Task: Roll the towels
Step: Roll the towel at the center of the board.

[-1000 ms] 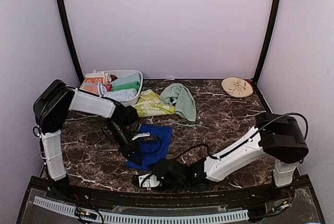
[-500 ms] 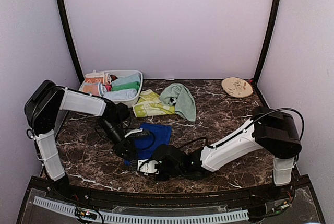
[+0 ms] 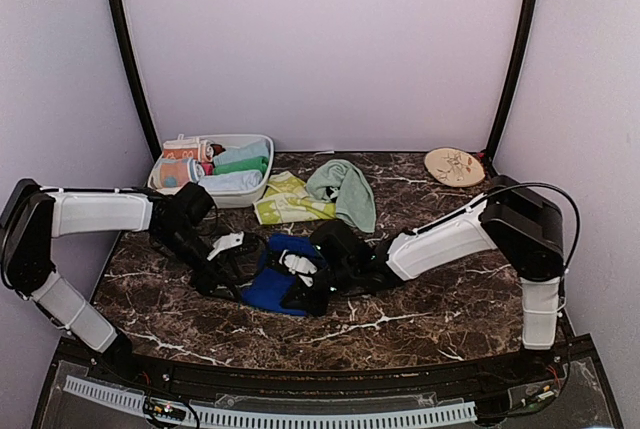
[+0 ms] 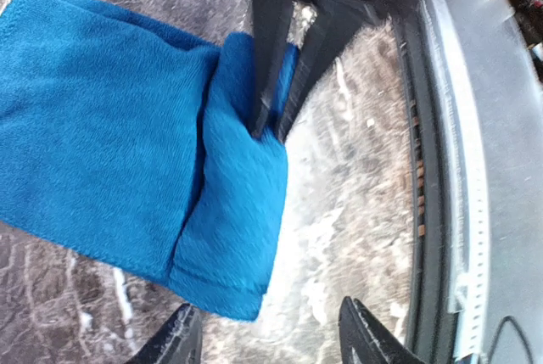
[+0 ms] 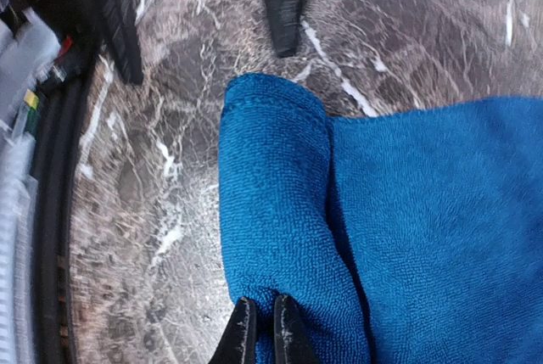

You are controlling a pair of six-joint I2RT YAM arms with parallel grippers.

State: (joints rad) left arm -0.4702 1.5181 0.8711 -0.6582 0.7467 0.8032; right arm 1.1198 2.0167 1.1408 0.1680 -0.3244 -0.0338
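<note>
The deep blue towel [image 3: 263, 289] lies on the marble table, its near edge turned over into a thick fold [image 5: 271, 186]. My right gripper [image 5: 265, 337] is shut on one end of that fold; it sits at the towel's right side in the top view [image 3: 292, 284]. My left gripper [image 4: 271, 340] is open and empty, just off the fold's other end [image 4: 233, 237], left of the towel in the top view [image 3: 235, 271]. The mint green towel [image 3: 345, 189] lies crumpled at the back, with the yellow-green patterned towel [image 3: 285, 201] beside it.
A white tub [image 3: 262, 139] with several rolled towels stands at the back left. The round beige plate [image 3: 453, 165] lies at the back right. The table's black front rail [image 4: 424, 169] runs close to the left gripper.
My right gripper has moved away from the front edge and has just closed on the blue towel's fold. My left arm has swung out to the left and its gripper has drawn back.
</note>
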